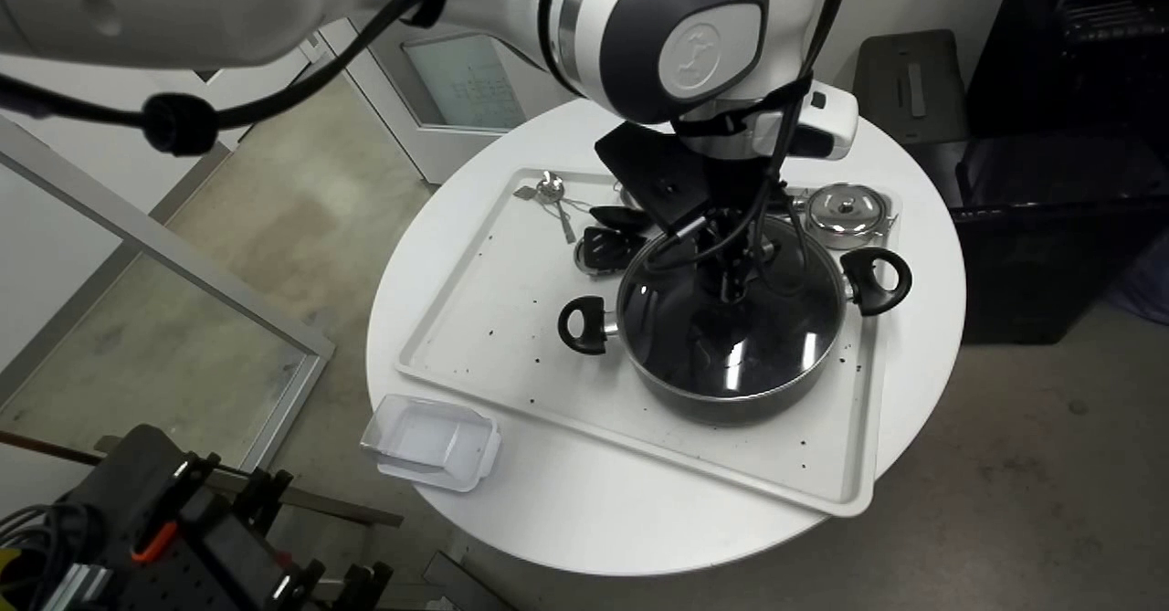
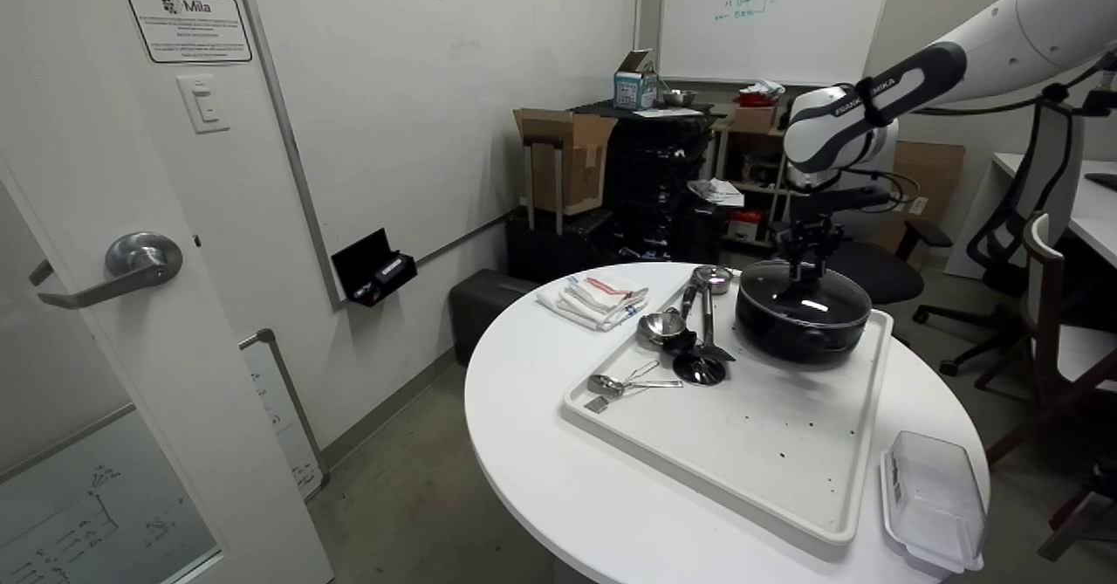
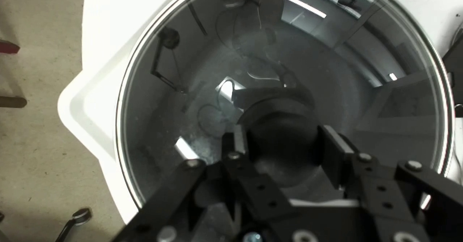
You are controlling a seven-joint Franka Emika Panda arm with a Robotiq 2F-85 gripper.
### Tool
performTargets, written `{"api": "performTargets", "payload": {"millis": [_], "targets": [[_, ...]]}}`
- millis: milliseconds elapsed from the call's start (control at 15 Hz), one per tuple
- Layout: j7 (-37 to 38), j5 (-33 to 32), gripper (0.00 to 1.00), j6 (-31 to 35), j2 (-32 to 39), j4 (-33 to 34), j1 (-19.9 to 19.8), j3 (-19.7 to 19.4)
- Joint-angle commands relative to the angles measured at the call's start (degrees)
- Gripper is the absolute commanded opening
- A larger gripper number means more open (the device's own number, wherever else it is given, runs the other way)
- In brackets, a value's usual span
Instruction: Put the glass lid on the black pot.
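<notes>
The round glass lid (image 1: 676, 346) with a thin metal rim lies over the black pot (image 1: 731, 407), and its edge follows the pot's rim. In an exterior view the lid (image 2: 838, 305) rests level on the pot (image 2: 807, 341). The pot's two black handles stick out at its sides. My gripper (image 1: 731, 289) points down at the lid's centre; it also shows in an exterior view (image 2: 806, 271). In the wrist view my gripper (image 3: 284, 140) has its fingers against both sides of the black knob, shut on it. The lid (image 3: 343, 64) fills most of that view.
The pot stands on a white tray (image 1: 511, 319) on a round white table (image 1: 630, 538). Black and metal utensils (image 1: 610, 247) and a small lidded metal pot (image 1: 847, 212) lie close by. A clear plastic container (image 1: 434, 442) and a folded cloth (image 2: 595, 300) are near the table's edge.
</notes>
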Motion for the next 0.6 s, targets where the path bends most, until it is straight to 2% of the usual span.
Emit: {"api": "performTargets", "payload": {"millis": [0, 533], "targets": [[-2.28, 1.96, 0.25, -0.41, -0.08, 0.52, -1.56, 2.39], [-3.14, 1.65, 0.25, -0.58, -0.46, 0.02, -3.02, 4.24]]}}
